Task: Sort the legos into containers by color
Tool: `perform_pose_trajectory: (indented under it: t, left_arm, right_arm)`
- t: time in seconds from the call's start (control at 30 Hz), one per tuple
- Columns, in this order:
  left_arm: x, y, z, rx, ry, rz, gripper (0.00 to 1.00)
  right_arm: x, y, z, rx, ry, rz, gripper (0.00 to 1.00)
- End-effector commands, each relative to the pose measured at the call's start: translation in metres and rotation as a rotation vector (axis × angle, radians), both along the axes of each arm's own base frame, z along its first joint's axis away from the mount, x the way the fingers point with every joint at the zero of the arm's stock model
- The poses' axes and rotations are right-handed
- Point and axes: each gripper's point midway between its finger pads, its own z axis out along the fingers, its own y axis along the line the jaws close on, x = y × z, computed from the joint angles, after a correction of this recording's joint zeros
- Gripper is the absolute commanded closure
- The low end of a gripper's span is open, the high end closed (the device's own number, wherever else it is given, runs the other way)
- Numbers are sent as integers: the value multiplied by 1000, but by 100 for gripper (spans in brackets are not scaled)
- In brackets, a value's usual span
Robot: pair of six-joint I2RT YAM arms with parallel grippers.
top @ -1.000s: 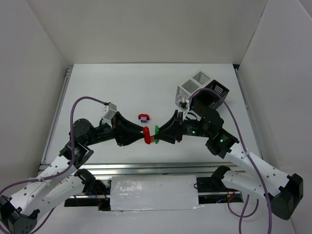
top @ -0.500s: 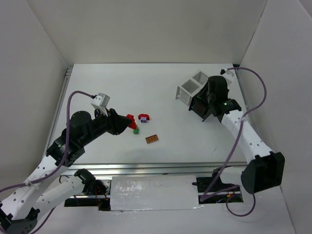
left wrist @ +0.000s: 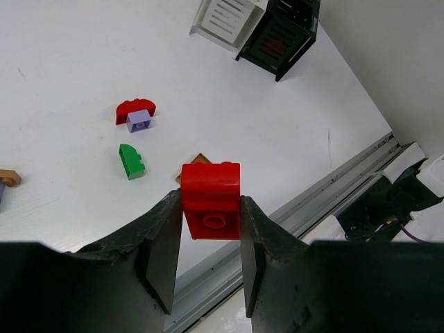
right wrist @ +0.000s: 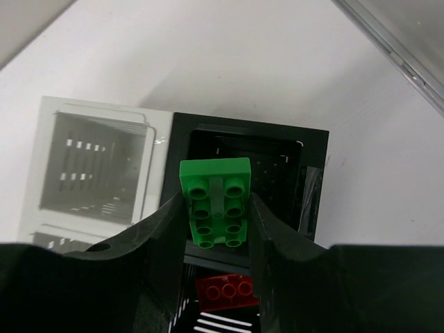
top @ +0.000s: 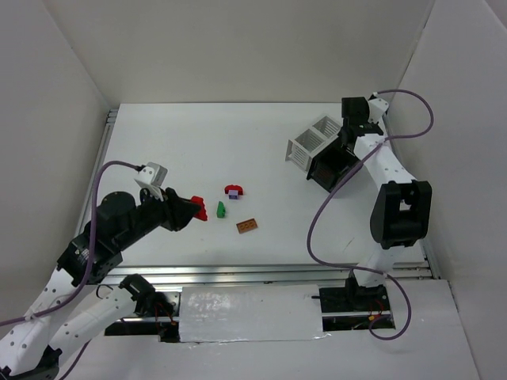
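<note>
Boxes [top: 310, 144] side by side, table [top: 198, 134] rear right; loose bricks [top: 234, 190] mid-table; left tool [left wrist: 211, 211] holds brick [left wrist: 211, 189] left of them; right tool [right wrist: 216, 216] holds brick [right wrist: 215, 179] over a box.

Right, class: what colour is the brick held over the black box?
Green. The brick shows best in the right wrist view, above the black box.

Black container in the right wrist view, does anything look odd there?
No: the right gripper holds a green brick over the black container, which already has a red brick in its other compartment. Dropping green there would keep colors apart, which looks right for sorting.
</note>
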Motion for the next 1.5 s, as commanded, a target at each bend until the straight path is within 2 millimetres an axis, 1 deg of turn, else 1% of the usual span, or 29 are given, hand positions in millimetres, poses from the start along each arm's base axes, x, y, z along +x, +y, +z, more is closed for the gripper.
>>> perform_pose_trajectory:
  t: [0.0,0.07,0.1,0.13,0.17,0.2,0.33,0.43,0.5,0.53,0.57,0.6,0.63,0.67,0.7,0.73,0.77,0.83,0.87,0.9,0.93,0.97,1.0,1.07,1.1,1.17,1.2,1.4,1.47]
  left_arm:
    - [1,0,2,-10,-21,4,100]
    - [-1,-3,1,-9,-18,-21,100]
    - [-1,-4,1,-9,-15,-26,100]
    - [-2,-5,0,-8,-12,-32,100]
    - [-1,-5,0,-7,-12,-32,100]
    - [-1,-6,2,-10,-16,-35,100]
    - [-1,-8,1,-12,-13,-44,100]
    - [-1,-8,2,-18,-14,-39,100]
    - [1,-8,1,-25,-12,-34,100]
    - [2,-11,5,-41,-21,-35,100]
    - [2,-14,6,-51,-18,-49,100]
    - [3,-18,6,-60,-13,-60,100]
    - [4,-25,14,-100,-27,-83,100]
    - [0,-35,16,-120,-19,-142,100]
    - [-2,-41,22,-142,-28,-177,100]
    - [-2,-48,32,-177,-53,-206,100]
    - [-3,-53,37,-192,-59,-233,100]
    - [-7,-62,48,-237,-62,-280,100]
    - [-7,-65,59,-263,-89,-296,100]
    - [-11,-69,64,-278,-96,-334,100]
    - [-14,-72,69,-297,-98,-355,100]
    - [-13,-76,77,-319,-122,-373,100]
    - [-16,-78,80,-333,-129,-395,100]
    - [-21,-83,81,-351,-112,-436,100]
    - [-22,-84,89,-371,-142,-451,100]
    - [-27,-86,89,-391,-135,-475,100]
    - [-28,-86,93,-403,-152,-484,100]
    - [-36,-86,95,-437,-159,-515,100]
    - [-38,-88,96,-439,-165,-530,100]
  right_arm:
    - [4,-16,20,-51,-22,-56,90]
    - [5,-15,21,-48,-26,-47,87]
    - [5,-14,22,-45,-32,-45,82]
    - [5,-14,21,-42,-34,-43,54]
    - [4,-14,22,-44,-41,-44,39]
    - [4,-14,22,-44,-46,-43,35]
    - [8,-13,20,-48,-29,-33,22]
    - [6,-10,20,-31,-17,-19,18]
    - [2,-4,28,-7,-38,8,17]
    - [3,15,29,65,-39,97,17]
    - [-3,36,43,119,-73,206,17]
    - [-8,61,49,146,-88,370,17]
    - [-18,101,58,209,-121,559,17]
    - [-56,170,80,360,-215,935,14]
    - [-85,202,92,410,-264,1130,10]
    - [-124,247,102,457,-298,1343,9]
    - [-174,273,117,479,-376,1554,9]
    - [-222,301,124,469,-422,1707,7]
    - [-262,320,131,462,-495,1825,6]
    - [-287,328,136,529,-517,1894,6]
    - [-305,332,140,559,-552,1950,6]
    - [-327,336,147,578,-631,2026,6]
    - [-339,338,151,653,-623,2044,6]
    - [-347,341,156,681,-652,2066,6]
    - [-349,344,158,698,-650,2055,6]
    - [-349,348,162,699,-641,2046,6]
    - [-350,351,162,699,-635,2044,6]
    - [-354,367,173,728,-616,2044,8]
    - [-359,371,179,742,-623,2055,12]
